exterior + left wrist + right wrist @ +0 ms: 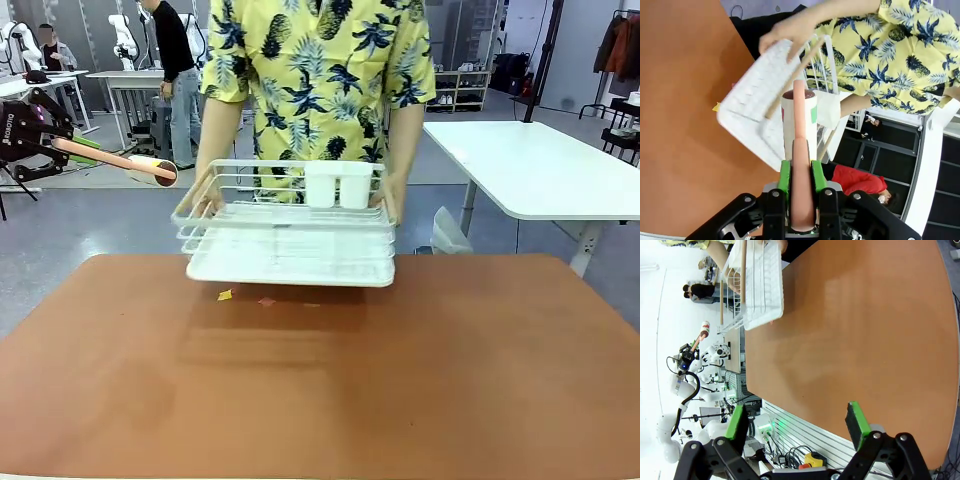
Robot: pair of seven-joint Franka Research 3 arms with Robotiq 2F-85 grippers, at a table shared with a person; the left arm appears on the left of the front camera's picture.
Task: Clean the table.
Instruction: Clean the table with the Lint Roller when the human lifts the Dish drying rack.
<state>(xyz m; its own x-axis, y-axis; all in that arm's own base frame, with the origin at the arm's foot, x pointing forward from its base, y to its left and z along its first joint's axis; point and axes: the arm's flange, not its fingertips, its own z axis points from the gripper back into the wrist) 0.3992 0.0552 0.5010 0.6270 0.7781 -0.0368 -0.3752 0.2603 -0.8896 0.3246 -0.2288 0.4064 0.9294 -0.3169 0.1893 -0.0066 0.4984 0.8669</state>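
The reddish-brown table [320,380] has a yellow scrap [225,294] and a pinkish scrap [266,300] near its far edge. A person's hands hold a white dish rack [290,255] with two white cups just above that edge. My left gripper [45,140] hangs off the table's far left, shut on the pink handle of a lint roller [150,168]. In the left wrist view the left gripper [801,175] clamps the roller [800,120], which points toward the rack [755,100]. My right gripper [796,415] stands open over the table [855,330], holding nothing.
A white-topped table [540,165] stands at the back right. Another person and other tables are far behind on the left. The rack [762,285] is at the table's far edge in the right wrist view.
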